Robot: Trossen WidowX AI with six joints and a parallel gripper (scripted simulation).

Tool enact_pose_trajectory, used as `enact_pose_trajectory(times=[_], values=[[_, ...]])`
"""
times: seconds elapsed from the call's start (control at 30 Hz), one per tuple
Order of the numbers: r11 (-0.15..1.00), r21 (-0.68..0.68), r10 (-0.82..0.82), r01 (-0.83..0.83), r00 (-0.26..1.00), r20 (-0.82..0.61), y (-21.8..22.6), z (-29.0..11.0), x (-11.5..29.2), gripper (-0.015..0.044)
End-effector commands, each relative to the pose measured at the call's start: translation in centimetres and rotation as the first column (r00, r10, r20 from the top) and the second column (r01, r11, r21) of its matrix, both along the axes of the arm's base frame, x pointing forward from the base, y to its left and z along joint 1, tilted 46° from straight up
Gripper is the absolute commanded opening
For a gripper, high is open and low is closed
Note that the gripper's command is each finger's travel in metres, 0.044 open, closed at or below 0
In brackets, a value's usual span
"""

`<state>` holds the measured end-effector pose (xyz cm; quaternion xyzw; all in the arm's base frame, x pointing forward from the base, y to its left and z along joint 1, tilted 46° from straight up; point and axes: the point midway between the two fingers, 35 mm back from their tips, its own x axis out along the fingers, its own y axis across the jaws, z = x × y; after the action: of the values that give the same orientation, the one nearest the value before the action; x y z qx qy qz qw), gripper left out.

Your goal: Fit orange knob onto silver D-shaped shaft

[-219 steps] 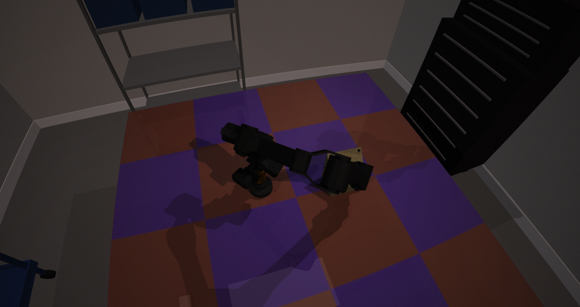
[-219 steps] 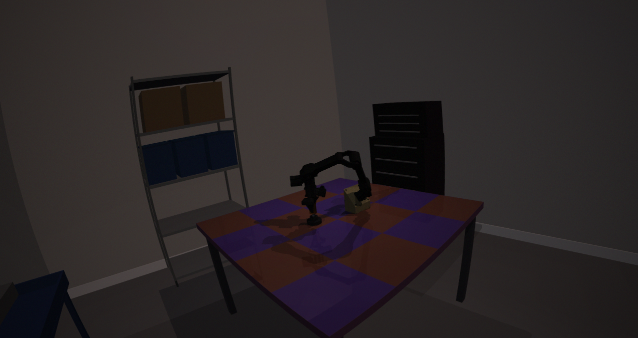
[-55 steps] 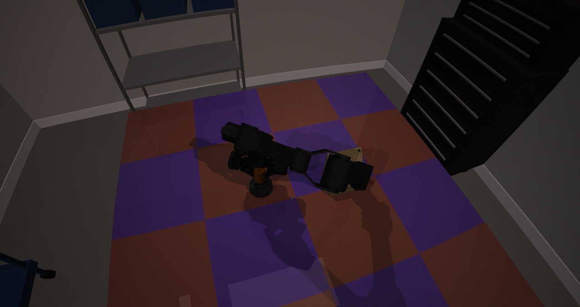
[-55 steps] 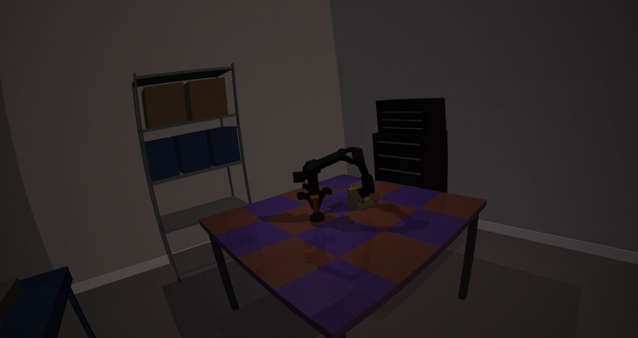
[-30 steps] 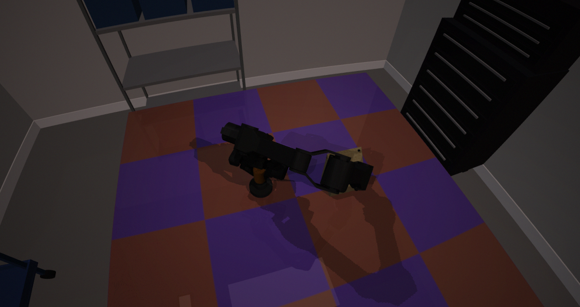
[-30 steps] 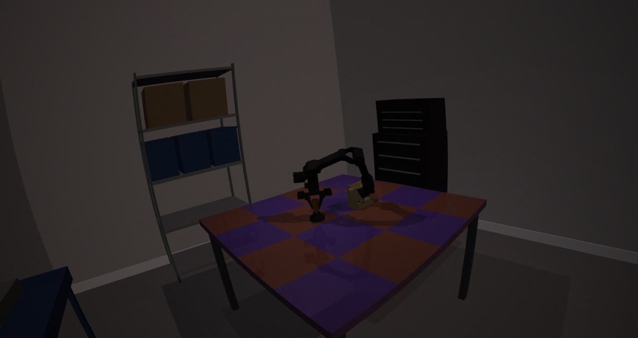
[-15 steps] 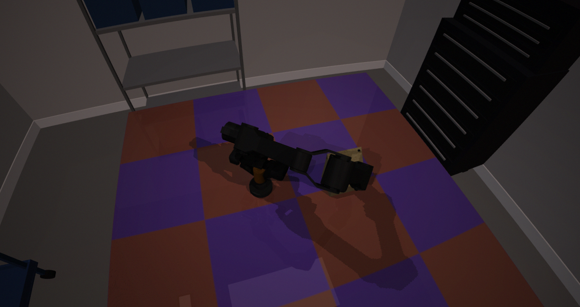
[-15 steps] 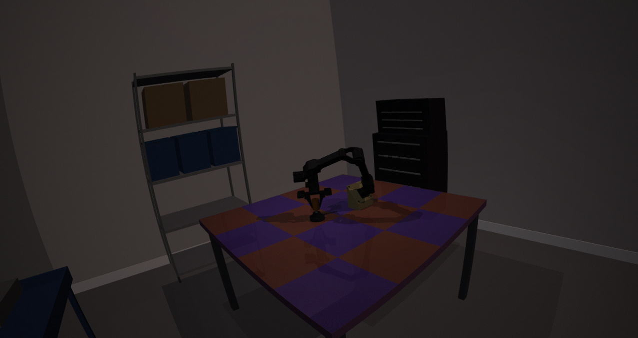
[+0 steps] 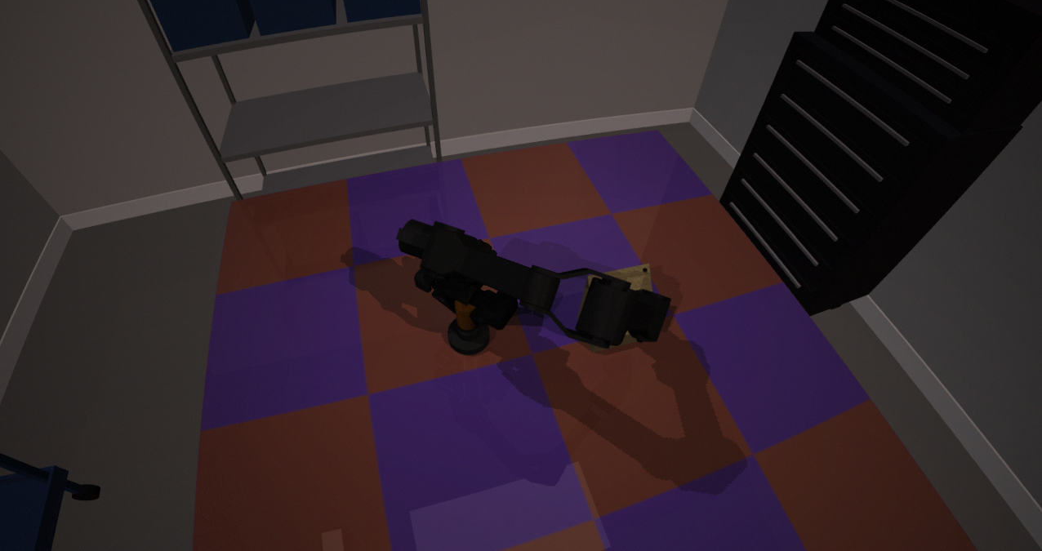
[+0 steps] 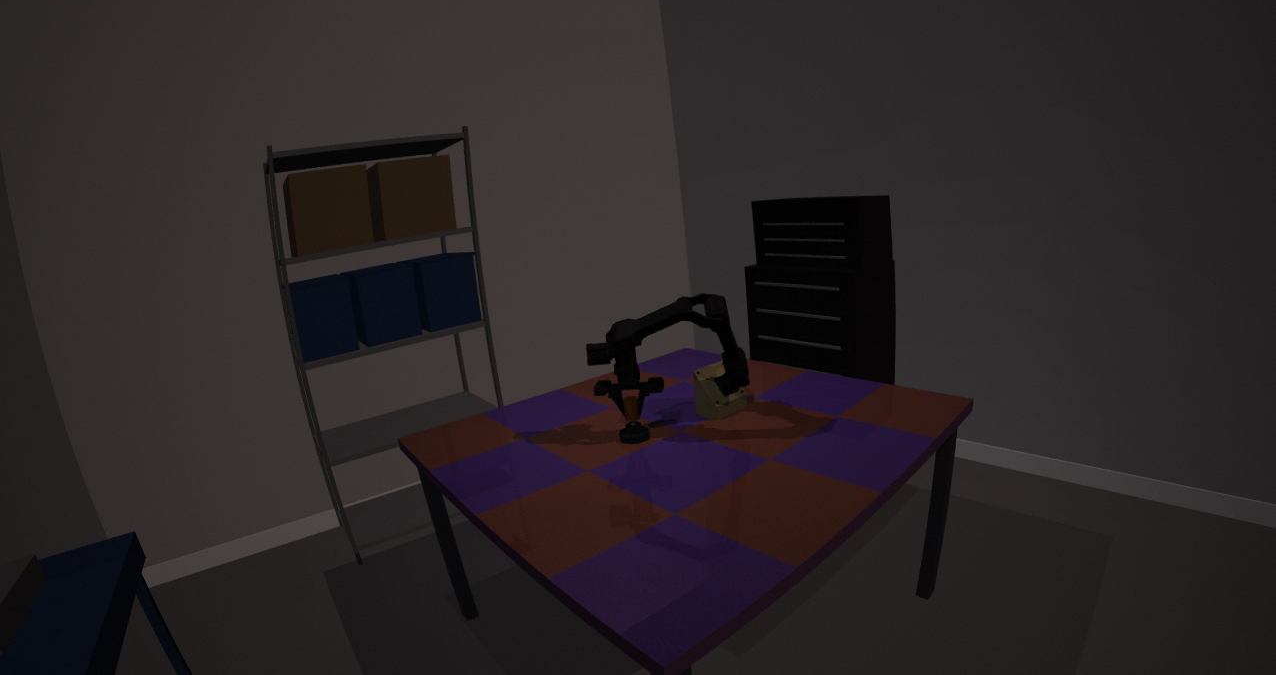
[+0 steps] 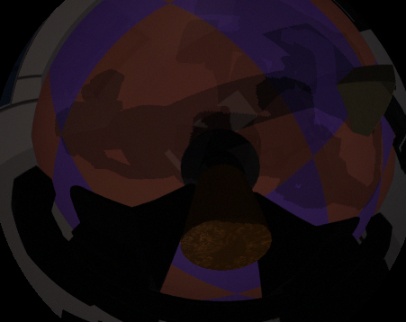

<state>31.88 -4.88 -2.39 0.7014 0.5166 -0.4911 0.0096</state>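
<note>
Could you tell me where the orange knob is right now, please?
The knob is held in the tool, directly over the round pedestal near the table's middle, left of the arm's base in the top view.

Near the middle of the exterior view the table (image 10: 892, 421) carries the arm's base (image 10: 713, 400) toward its far side, with the round pedestal (image 10: 634, 433) just left of the base and nearer the frame's centre. The gripper (image 10: 631, 394) hangs directly over the pedestal, closed on the knob (image 10: 631, 403), which stands upright between the gripper above and the pedestal below. Behind the table, a shelf rack (image 10: 273, 224) stands at centre left against the wall and a drawer cabinet (image 10: 820, 314) at centre right.
</note>
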Motion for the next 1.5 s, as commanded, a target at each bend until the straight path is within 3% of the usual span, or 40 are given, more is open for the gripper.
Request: enact_pose_trajectory(times=[0.0,0.4,0.63,1.47], values=[[1.0,-0.001,-0.004,0.004,1.0,-0.001,-0.01,-0.03,0.06,0.0],[1.0,-0.001,-0.01,0.01,1.0,-0.007,-0.28,0.27,0.09,0.0],[0.989,-0.016,-0.149,0.149,0.977,-0.149,-0.23,0.2,0.03,0.0],[0.991,-0.012,-0.131,0.131,0.983,-0.131,0.09,-0.1,0.07,0.0]])
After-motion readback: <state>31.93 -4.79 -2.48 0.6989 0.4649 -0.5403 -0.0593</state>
